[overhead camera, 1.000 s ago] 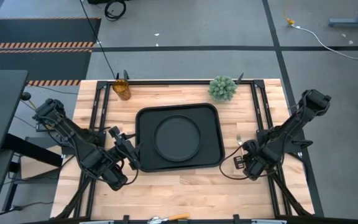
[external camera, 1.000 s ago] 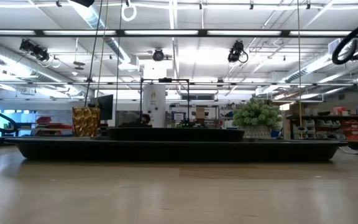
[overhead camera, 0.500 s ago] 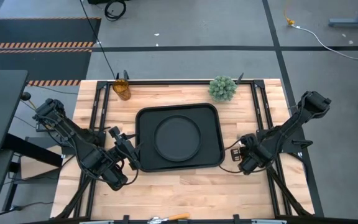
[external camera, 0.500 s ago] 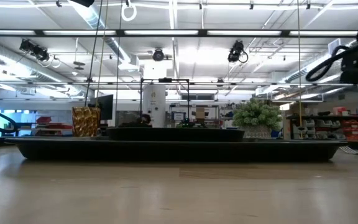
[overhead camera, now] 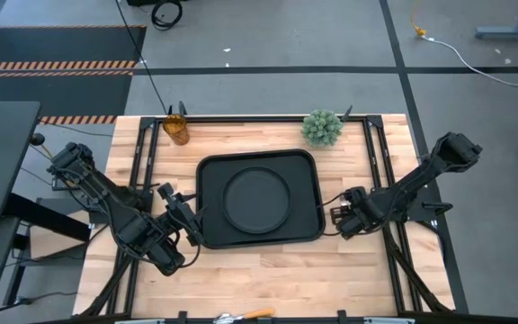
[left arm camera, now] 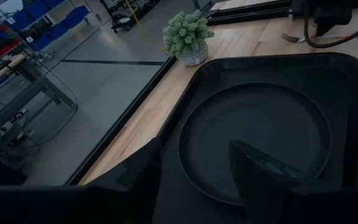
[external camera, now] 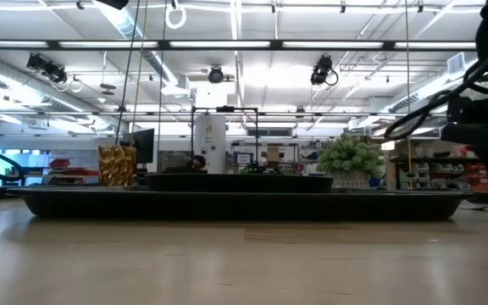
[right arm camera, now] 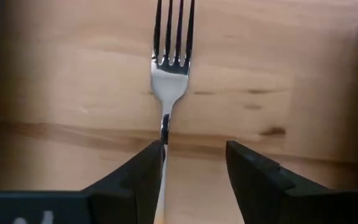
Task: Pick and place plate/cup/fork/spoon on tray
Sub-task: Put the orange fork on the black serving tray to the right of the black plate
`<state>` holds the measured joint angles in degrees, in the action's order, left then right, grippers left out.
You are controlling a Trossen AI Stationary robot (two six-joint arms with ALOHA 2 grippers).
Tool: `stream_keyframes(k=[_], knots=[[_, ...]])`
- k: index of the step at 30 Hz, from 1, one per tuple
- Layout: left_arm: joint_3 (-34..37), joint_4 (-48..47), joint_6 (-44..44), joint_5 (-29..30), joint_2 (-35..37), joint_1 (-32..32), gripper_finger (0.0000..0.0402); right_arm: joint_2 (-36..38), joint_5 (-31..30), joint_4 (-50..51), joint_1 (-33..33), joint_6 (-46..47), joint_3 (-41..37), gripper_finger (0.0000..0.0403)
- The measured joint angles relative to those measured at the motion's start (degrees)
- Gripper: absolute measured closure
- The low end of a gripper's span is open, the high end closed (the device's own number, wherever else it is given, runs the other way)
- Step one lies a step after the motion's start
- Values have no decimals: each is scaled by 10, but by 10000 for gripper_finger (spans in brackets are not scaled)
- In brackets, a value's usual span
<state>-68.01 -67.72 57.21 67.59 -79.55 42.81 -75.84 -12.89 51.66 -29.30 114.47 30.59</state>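
— Moved? Right gripper [right arm camera: 194, 168] slid toward the tray [overhead camera: 207, 236], fingers parted, gripping nothing.
— Count? 1 fork [right arm camera: 171, 68] ahead of it; 1 plate [overhead camera: 256, 199] on tray; 1 cup [overhead camera: 176, 129].
— Left gripper [left arm camera: 194, 171]? Half-open above tray edge.

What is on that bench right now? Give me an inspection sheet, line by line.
Surface: light wooden tabletop.
Job's things: round black plate lies in large black rectangular tray; amber translucent cup at far left corner; silver-tined fork on the wood right of the tray; spoon: nothing seen.
Clutter: spiky green potted plant.
Hands: left hand open at tray's left edge; right hand open over the fork's handle.
Cables: black cable by right hand.
Surroundings: grey floor, shelving behind.
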Motion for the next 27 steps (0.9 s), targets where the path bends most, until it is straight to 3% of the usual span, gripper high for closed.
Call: stream_keyframes(k=[27], knots=[[0, 4, -12, 0, 0, 0, 209, 0, -115, -34, 70, -63, -2, 228]])
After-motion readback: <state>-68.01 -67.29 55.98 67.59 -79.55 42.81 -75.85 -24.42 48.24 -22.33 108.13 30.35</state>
